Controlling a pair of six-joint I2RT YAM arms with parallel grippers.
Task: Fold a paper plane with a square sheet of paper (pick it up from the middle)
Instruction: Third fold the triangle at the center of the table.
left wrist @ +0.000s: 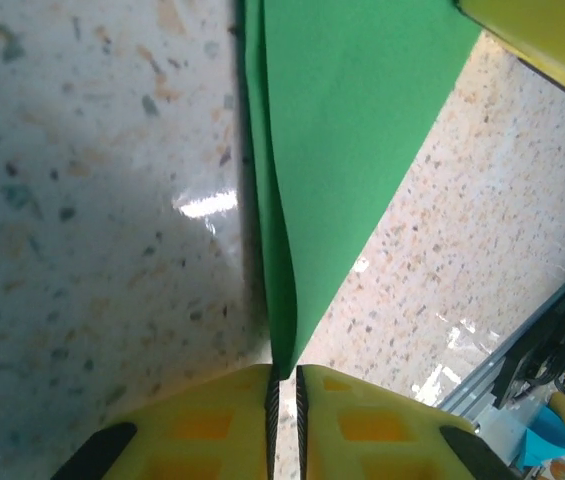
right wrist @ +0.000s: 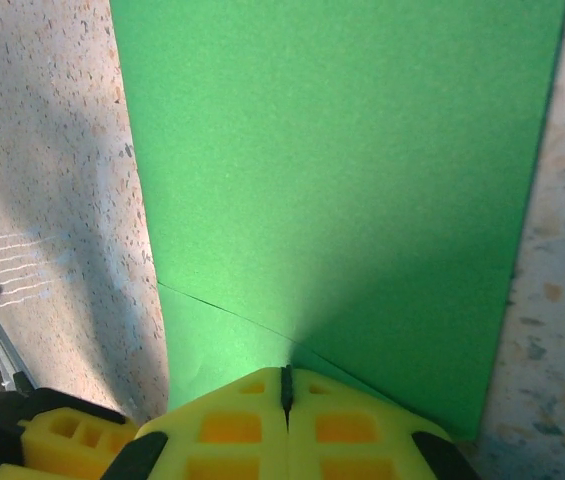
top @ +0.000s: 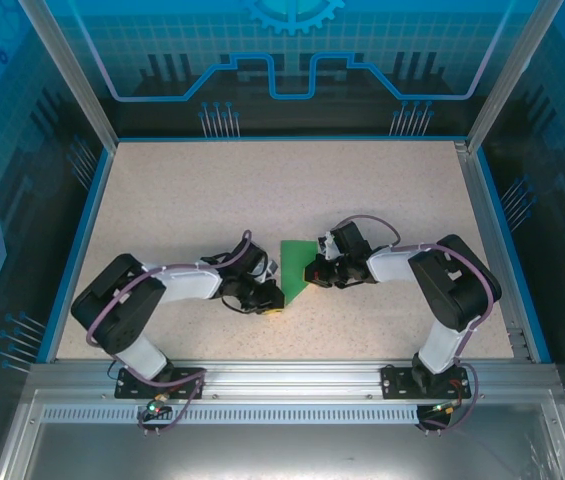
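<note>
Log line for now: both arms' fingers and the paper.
left gripper: fingers part open at pointed end of folded green paper | right gripper: fingers shut on its creased edge | paper: spans between the two

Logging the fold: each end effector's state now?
Left end effector: part open at the folded bright green paper sheet.
Right end effector: closed on that same sheet.

No lettering, number or brand name can be read in any view. The one sign is a light-blue gear emblem [top: 293, 12] at the top of the enclosure's back panel [top: 412, 40]. Circuit-like lines [top: 262, 92] are drawn beneath it, and neither carries words. The folded green paper [right wrist: 342, 180] is plain and unprinted on the faces that show.
</note>
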